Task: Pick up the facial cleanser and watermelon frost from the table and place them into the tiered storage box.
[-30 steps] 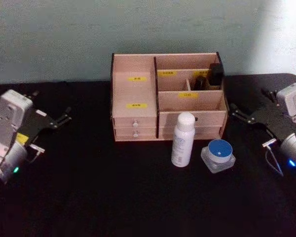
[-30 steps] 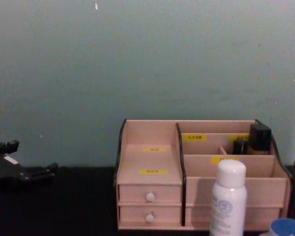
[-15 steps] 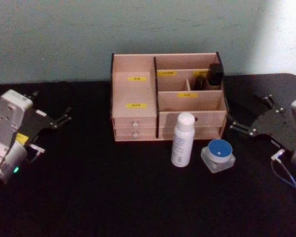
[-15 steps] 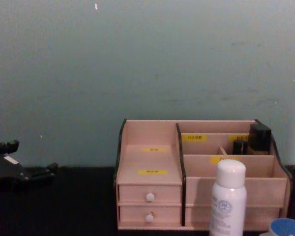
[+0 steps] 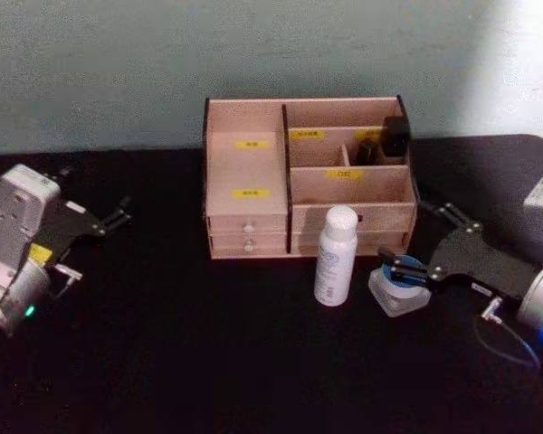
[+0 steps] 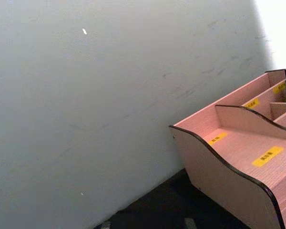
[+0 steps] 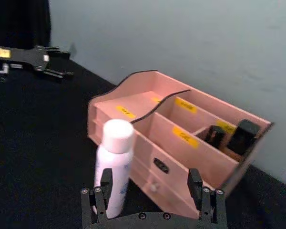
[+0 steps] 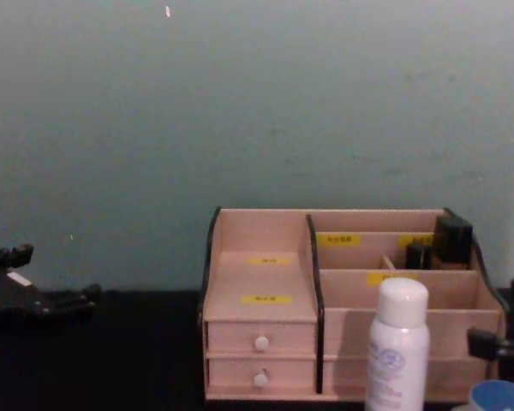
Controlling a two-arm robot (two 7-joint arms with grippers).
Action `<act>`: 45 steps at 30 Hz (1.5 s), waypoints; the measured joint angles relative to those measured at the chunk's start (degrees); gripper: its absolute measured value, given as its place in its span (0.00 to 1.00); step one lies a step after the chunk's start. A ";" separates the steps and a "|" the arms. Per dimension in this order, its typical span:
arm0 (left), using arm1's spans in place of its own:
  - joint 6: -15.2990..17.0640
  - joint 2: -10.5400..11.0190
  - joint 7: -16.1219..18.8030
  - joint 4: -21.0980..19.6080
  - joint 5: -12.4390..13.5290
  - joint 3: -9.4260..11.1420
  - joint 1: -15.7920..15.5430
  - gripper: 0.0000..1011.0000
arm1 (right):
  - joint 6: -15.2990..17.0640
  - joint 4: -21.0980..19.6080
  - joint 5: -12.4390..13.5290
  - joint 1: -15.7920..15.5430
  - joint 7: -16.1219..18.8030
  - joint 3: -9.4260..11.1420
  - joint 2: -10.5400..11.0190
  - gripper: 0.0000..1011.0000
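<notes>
The facial cleanser [image 5: 335,256], a tall white bottle, stands upright just in front of the tiered storage box [image 5: 253,167]. To its right sits the watermelon frost [image 5: 400,287], a squat jar with a blue lid. My right gripper [image 5: 405,237] hangs open over the jar, and one finger crosses the lid. In the right wrist view the right gripper [image 7: 150,180] is spread wide, with the bottle [image 7: 113,167] by one finger and the box [image 7: 181,138] behind. The chest view shows the bottle [image 8: 397,347] and the jar's lid [image 8: 501,396]. My left gripper [image 5: 95,192] rests open at the far left.
Dark small items [image 5: 394,136] stand in the box's back right compartment. The black table [image 5: 190,344] stretches wide in front and to the left. A pale wall [image 8: 257,103] rises close behind the box. The box's left side [image 6: 229,167] is in the left wrist view.
My right arm has swung in from the right edge toward the jar, and its open fingers now reach over the lid. The left arm, bottle, jar and box have not moved.
</notes>
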 joint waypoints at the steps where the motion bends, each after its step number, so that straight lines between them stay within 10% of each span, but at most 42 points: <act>1: 0.00 0.00 0.00 0.00 0.00 0.00 0.00 0.99 | 0.17 0.34 0.13 0.29 0.57 -0.17 -0.23 0.99; 19: 0.00 0.00 0.00 0.00 0.00 0.00 -0.01 0.99 | 1.75 8.72 -0.71 6.96 10.41 -3.53 -6.21 0.99; 45: 0.00 0.00 0.00 0.00 0.00 0.00 0.00 0.99 | 3.30 15.07 0.03 11.57 13.96 -5.38 -10.24 0.99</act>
